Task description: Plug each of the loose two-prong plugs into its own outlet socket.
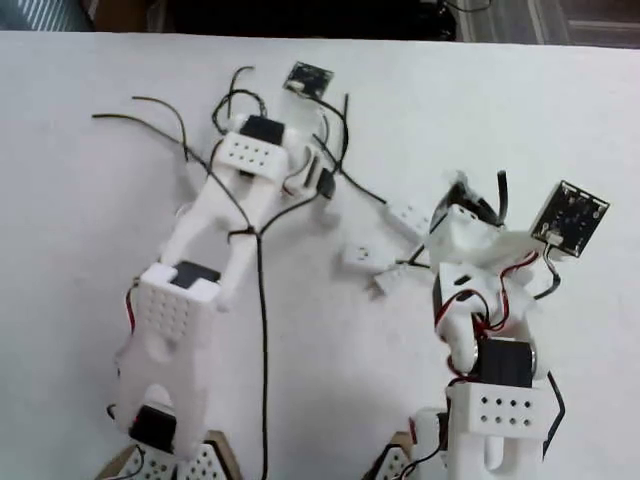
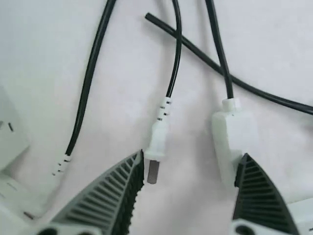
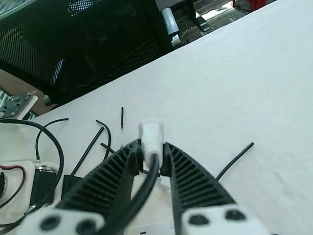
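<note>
Insertion not begun, by judgement: the right hand pinches a white two-prong plug on a black cable, the spread left hand straddles a second loose white plug lying on the white tabletop, and the white plastic outlet sockets appear unfilled.

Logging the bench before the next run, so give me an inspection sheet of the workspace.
Surface: white table.
Job's things: held plug in the right gripper; loose plug and second plug lying on the table; sockets near the right arm.
Clutter: nothing seen.
Grippers: left gripper open, fingers either side of the loose plug and a white corded block; right gripper shut on the held plug.
Cables: black cables strewn over the table.
Surroundings: dark mesh chair behind the table.
</note>
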